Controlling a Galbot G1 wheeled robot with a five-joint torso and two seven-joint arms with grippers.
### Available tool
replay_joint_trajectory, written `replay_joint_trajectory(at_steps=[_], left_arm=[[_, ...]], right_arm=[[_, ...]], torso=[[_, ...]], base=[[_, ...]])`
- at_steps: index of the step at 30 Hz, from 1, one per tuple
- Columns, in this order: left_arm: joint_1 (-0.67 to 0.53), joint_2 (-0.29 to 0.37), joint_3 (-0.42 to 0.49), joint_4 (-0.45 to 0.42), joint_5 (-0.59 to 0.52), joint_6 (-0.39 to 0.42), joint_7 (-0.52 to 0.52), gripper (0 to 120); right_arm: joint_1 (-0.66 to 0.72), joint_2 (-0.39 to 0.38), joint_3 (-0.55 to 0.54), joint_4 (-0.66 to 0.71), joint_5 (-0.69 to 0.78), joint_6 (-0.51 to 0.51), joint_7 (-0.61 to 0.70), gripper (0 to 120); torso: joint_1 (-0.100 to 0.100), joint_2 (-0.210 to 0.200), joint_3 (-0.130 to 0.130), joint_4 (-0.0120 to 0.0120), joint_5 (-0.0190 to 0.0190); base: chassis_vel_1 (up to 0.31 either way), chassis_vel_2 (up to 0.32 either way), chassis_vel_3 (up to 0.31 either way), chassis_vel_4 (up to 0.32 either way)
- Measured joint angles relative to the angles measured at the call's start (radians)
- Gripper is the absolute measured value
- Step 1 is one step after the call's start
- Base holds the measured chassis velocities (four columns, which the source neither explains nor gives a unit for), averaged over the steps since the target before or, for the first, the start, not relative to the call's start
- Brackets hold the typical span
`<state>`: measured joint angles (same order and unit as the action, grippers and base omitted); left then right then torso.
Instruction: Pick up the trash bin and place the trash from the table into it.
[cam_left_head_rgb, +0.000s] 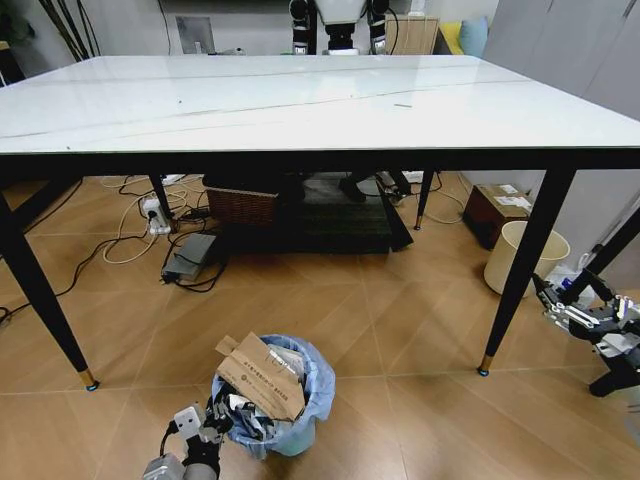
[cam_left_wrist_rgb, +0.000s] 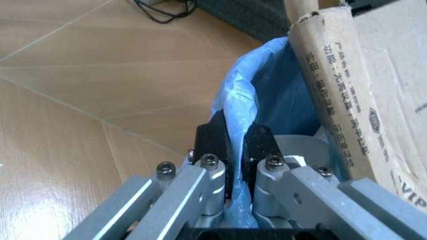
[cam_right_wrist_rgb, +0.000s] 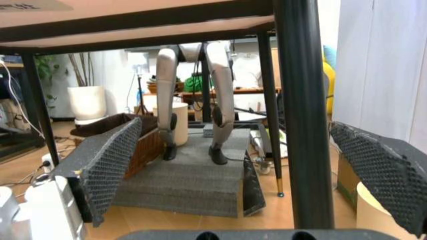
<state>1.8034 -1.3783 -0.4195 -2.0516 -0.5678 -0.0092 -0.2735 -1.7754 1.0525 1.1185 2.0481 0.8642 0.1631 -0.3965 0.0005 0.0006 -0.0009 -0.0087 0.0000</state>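
Observation:
The trash bin (cam_left_head_rgb: 303, 398), lined with a light-blue bag, stands on the floor in front of the table (cam_left_head_rgb: 300, 100). Trash sits in it: torn brown cardboard (cam_left_head_rgb: 262, 375) sticks up above crumpled pieces. My left gripper (cam_left_head_rgb: 212, 425) is at the bin's near-left rim. In the left wrist view this gripper (cam_left_wrist_rgb: 237, 139) is shut on the blue bag's rim (cam_left_wrist_rgb: 267, 85), with the cardboard (cam_left_wrist_rgb: 360, 75) just beside it. My right gripper (cam_left_head_rgb: 575, 305) hangs low at the right, near the table's front right leg. It is open (cam_right_wrist_rgb: 240, 165) with nothing between its fingers (cam_right_wrist_rgb: 110, 165).
A black table leg (cam_right_wrist_rgb: 300, 125) stands close in front of the right gripper. A cream unlined bin (cam_left_head_rgb: 510, 255) and a brown box (cam_left_head_rgb: 495, 210) sit at the right. Under the table lie cables with a power strip (cam_left_head_rgb: 155, 215), a wicker basket (cam_left_head_rgb: 240, 205) and a dark mat (cam_left_head_rgb: 340, 225).

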Motion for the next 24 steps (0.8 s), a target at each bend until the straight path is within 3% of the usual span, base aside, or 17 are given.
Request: replay_joint_trajectory(at_steps=[24], left_arm=[[-0.026,-0.016,0.004,0.038,0.004,-0.001,-0.018,0]], right_arm=[[0.0,0.0,0.0,0.0,0.0,0.0,0.0,100]], torso=[[0.0,0.006,0.0,0.0,0.0]], base=[[0.0,0.0,0.0,0.0]])
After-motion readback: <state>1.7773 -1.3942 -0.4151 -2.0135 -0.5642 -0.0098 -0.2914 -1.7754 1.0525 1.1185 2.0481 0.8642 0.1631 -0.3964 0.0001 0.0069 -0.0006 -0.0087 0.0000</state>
